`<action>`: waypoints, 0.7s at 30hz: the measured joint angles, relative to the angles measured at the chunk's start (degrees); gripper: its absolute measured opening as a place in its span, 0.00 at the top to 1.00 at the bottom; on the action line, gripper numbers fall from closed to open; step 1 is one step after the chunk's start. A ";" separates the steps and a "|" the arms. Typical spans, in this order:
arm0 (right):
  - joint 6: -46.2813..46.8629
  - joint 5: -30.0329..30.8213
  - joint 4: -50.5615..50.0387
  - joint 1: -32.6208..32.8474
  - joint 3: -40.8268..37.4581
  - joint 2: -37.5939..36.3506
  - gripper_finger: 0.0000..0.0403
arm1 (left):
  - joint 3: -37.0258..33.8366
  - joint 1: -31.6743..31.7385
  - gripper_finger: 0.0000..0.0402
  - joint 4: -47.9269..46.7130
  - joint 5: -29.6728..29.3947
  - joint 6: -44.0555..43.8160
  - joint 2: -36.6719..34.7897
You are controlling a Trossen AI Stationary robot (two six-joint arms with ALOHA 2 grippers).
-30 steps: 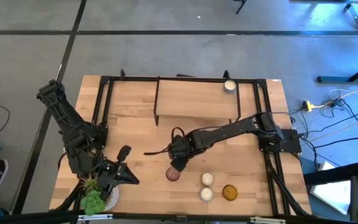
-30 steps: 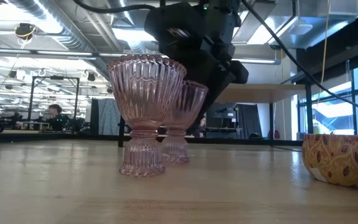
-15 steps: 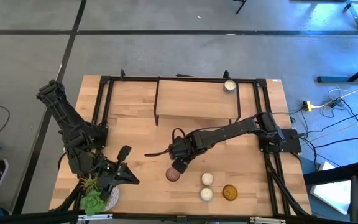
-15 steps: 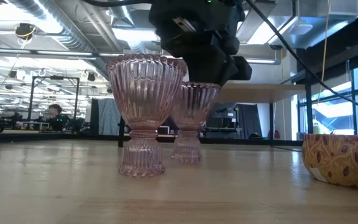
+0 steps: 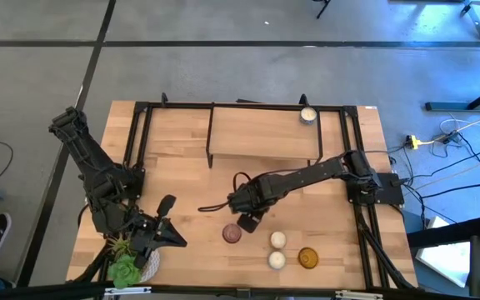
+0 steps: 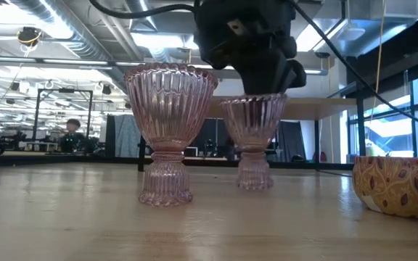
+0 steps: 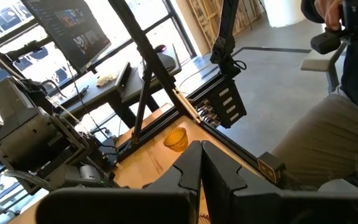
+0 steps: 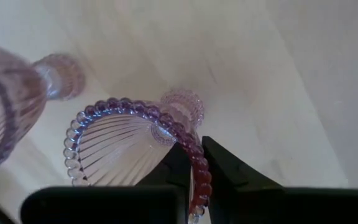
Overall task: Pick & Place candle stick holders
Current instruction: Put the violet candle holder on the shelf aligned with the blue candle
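Right gripper: clamped on the rim of a pinkish-purple holder, one finger inside the cup and one outside, so the cup is kept upright near the middle of the table.
Left gripper: fingers together, nothing held, parked by the front-left corner beside the plant.
Second pinkish-purple holder: standing just left of the held one, apart from it.
Cream holders: two stand right of the pink pair, a third at the back edge.
Amber holder: rightmost in the front group, apparently a gathered row.
Writing: none is readable anywhere.
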 joint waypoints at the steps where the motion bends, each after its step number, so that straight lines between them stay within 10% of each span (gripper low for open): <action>1: -0.08 -0.25 -0.07 0.03 0.00 -0.20 0.94 | 0.00 0.00 0.99 -0.02 0.00 0.00 0.00; 21: 0.60 1.11 -20.08 0.05 0.09 -19.70 0.94 | 0.00 0.16 0.99 -0.02 0.05 0.02 0.00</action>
